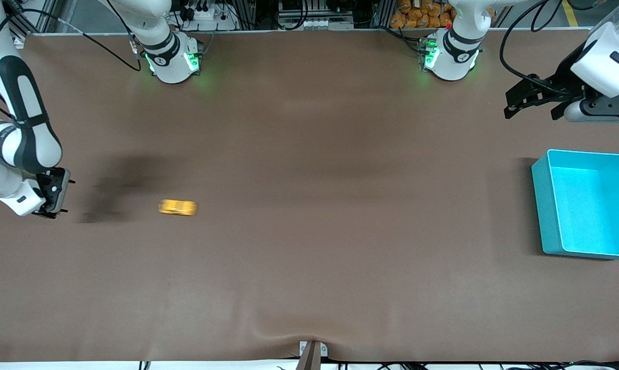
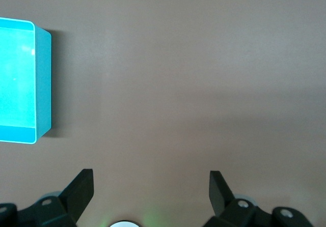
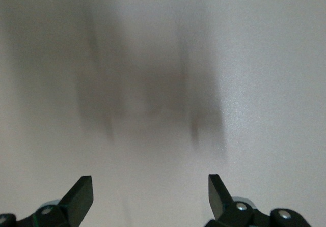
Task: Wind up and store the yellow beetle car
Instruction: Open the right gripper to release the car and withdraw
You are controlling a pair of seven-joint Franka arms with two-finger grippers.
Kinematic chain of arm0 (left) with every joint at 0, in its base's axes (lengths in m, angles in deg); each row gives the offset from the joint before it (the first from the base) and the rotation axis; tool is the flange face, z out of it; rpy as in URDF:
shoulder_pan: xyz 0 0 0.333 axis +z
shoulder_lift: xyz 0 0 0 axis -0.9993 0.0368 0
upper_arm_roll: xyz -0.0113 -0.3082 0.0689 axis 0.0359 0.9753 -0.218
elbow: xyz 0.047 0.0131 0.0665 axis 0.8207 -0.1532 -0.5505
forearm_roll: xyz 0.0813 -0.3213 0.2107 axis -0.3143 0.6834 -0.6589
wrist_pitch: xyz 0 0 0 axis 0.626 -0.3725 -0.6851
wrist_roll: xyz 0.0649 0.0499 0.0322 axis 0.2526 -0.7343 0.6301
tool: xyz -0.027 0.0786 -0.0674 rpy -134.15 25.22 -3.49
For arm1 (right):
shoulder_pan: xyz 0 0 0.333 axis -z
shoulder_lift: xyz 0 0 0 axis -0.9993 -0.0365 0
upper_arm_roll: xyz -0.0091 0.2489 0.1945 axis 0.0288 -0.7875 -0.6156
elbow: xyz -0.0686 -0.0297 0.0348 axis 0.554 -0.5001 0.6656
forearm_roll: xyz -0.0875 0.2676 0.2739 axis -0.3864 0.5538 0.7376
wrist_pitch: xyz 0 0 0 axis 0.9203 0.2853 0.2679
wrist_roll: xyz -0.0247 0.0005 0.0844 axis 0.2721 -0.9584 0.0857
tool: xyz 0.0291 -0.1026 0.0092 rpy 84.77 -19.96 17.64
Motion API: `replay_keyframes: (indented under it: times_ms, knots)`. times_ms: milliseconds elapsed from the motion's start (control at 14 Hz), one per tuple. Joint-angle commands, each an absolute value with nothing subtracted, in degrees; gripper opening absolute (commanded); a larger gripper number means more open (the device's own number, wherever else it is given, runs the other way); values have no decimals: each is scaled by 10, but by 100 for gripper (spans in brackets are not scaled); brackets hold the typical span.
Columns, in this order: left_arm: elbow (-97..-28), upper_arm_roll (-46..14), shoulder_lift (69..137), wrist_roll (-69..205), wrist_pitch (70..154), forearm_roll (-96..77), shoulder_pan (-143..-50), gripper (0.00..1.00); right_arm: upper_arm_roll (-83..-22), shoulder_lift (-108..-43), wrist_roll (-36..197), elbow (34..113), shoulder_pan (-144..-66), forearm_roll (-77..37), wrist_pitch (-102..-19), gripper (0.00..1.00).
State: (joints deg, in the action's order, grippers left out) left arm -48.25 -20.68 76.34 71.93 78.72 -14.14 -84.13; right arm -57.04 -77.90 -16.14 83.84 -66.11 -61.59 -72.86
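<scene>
The brown table (image 1: 309,246) carries a turquoise bin (image 1: 546,205) at the left arm's end, and the left gripper (image 1: 515,100) hangs over bare table beside that bin, its fingers (image 2: 81,191) spread with nothing between them. The right gripper (image 1: 52,198) hovers at the right arm's end, fingers (image 3: 81,196) likewise spread and empty. The yellow beetle car (image 1: 178,207) sits on the table toward the right arm's end, near that gripper but apart from it and well apart from the bin.

Blurred yellow beetle car (image 1: 178,207) on table

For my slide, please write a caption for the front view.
Yellow beetle car on the table between open right gripper and turquoise bin; open left gripper waits.
</scene>
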Motion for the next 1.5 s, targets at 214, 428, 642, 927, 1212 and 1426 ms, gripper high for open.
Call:
replay_keyframes:
  times_ms: [214,428,642,927,1212,1426]
  knots:
    - [-477,-206,761,724,786,-130,-839,100,-584,-773,-162,715,-669,-583,-596,100]
    - [-477,-206,761,724,787,-129,-839,100,-596,-771,-122,659,-674,-583,-552,100]
    - [-477,-206,761,724,786,-130,-839,100,-598,-772,-86,610,-686,-583,-507,100]
    - [-477,-206,761,724,787,-130,-839,100,-616,-754,-44,596,-692,-583,-507,100]
    - [-477,-207,762,723,787,-130,-838,100,-620,-731,27,586,-714,-583,-495,100]
    - [-480,-212,782,723,788,-141,-831,100,-620,-713,73,585,-736,-583,-482,100]
